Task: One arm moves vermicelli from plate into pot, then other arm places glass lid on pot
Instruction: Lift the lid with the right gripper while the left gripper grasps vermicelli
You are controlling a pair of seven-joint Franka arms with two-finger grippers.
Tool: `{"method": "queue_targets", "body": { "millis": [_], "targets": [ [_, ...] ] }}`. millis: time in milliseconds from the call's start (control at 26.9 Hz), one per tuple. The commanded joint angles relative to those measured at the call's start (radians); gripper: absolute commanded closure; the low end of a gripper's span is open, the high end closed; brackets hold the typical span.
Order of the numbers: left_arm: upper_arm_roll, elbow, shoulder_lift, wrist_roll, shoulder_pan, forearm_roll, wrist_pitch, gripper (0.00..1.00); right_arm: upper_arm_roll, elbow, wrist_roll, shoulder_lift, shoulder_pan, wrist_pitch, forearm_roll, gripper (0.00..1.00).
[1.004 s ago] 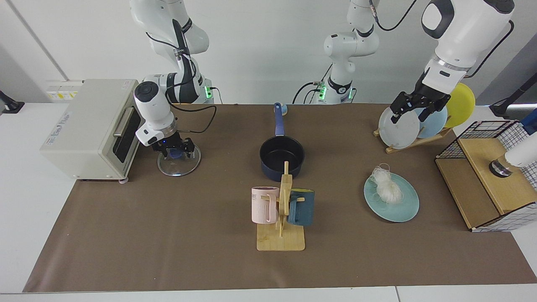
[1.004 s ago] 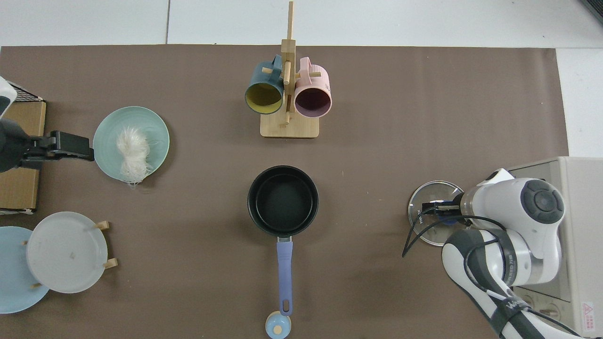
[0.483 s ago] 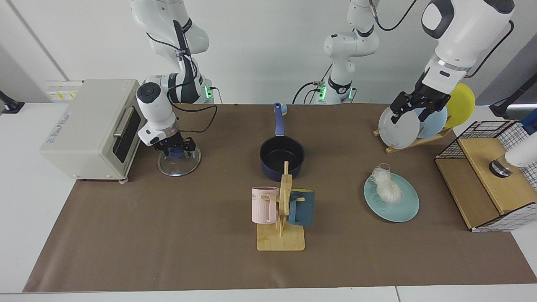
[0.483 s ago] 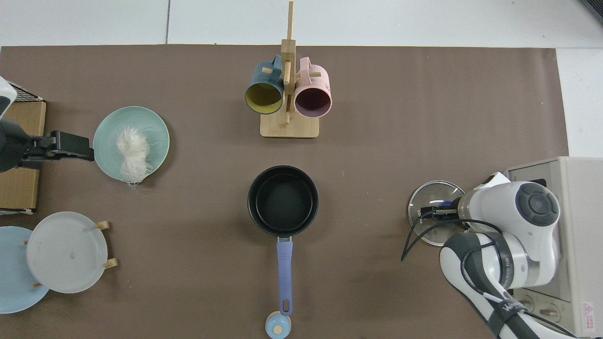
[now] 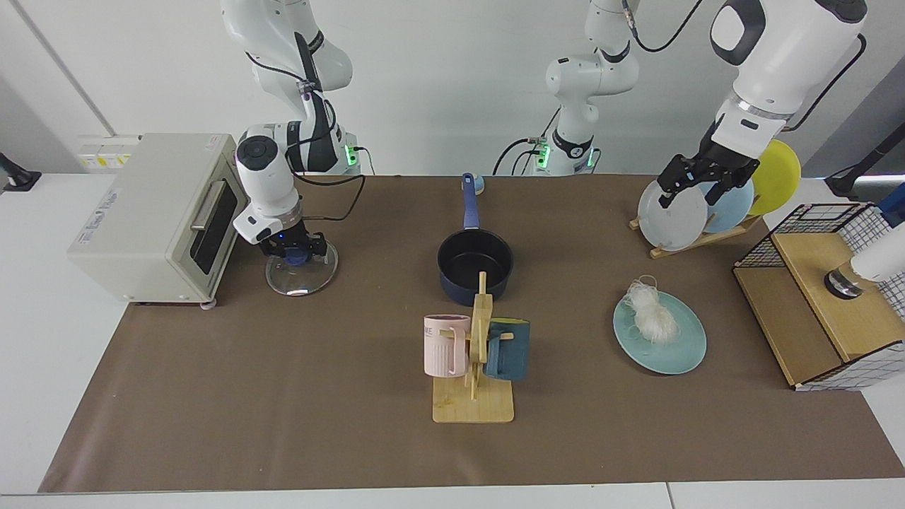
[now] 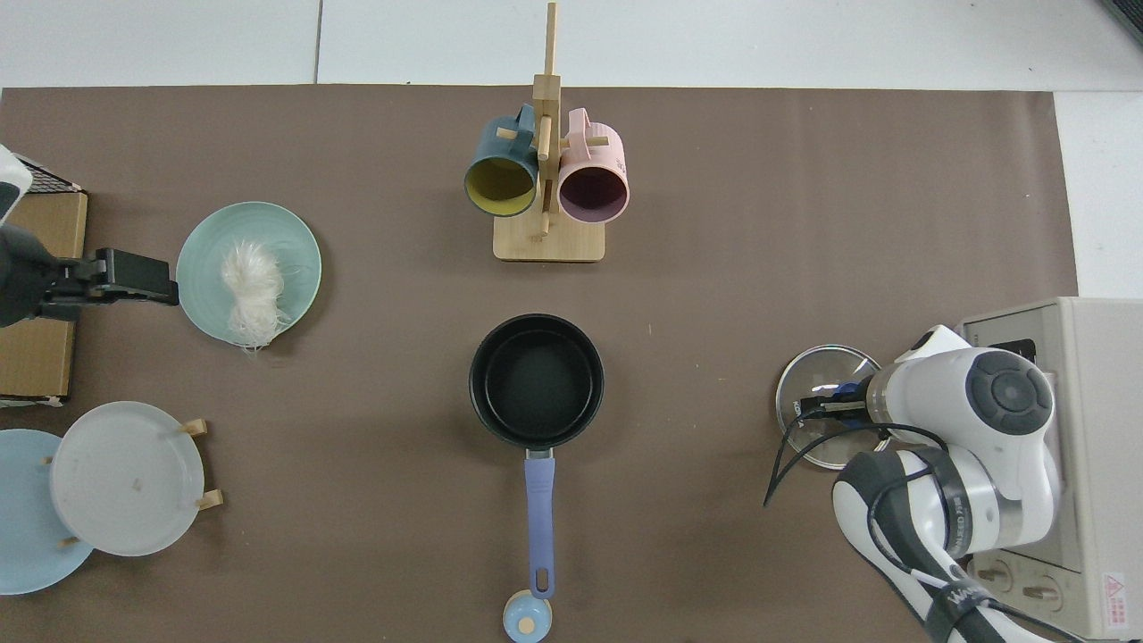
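- The brown paper-covered table (image 5: 283, 396) carries everything; only the facing view shows both arms rising from its far edge, while the top view shows the inside of each vessel.
- The beige toaster oven (image 5: 152, 212) stands at one end of the table, just beside the right arm.
- The wooden box with a wire grid basket (image 5: 820, 304) stands at the other end, and the top view shows only a corner of it.
- The wooden rack of upright plates (image 5: 696, 212) holds a grey, a light blue and a yellow plate; the yellow one shows only in the facing view.
- The round pale teal-green plate (image 6: 299, 268) lies flat near the box, with the white tangle of vermicelli (image 6: 250, 290) on it.
- The dark navy saucepan with a long blue handle (image 6: 536, 379) sits mid-table, and from above its black inside shows bare.
- The wooden mug tree (image 5: 474, 403) with a pink mug and a dark teal mug stands in front of the pot.
- The round clear glass lid with a blue knob (image 5: 302, 276) lies flat next to the oven.
- The right gripper (image 5: 293, 249) is down on the lid, fingers pinching the blue knob between them.
- The left gripper (image 5: 696, 185) hangs high in front of the plate rack, well apart from the vermicelli; from above its fingers (image 6: 134, 277) reach just to the plate's rim, and I cannot tell their spread.
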Motion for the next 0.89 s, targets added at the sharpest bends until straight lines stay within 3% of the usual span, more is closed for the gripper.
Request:
{"method": "queue_targets", "body": {
  "millis": [0, 409, 855],
  "targets": [
    [-0.002, 0.022, 0.007, 0.0, 0.001, 0.019, -0.024, 0.0, 0.001, 0.004, 0.023, -0.021, 0.0, 0.002, -0.021, 1.0],
    [-0.002, 0.022, 0.007, 0.0, 0.001, 0.019, -0.022, 0.0, 0.001, 0.084, 0.016, -0.051, 0.001, -0.13, -0.021, 1.0],
    [-0.014, 0.016, 0.001, 0.0, -0.013, 0.011, -0.029, 0.0, 0.001, 0.25, -0.005, -0.059, -0.003, -0.357, -0.021, 1.0]
  ]
}}
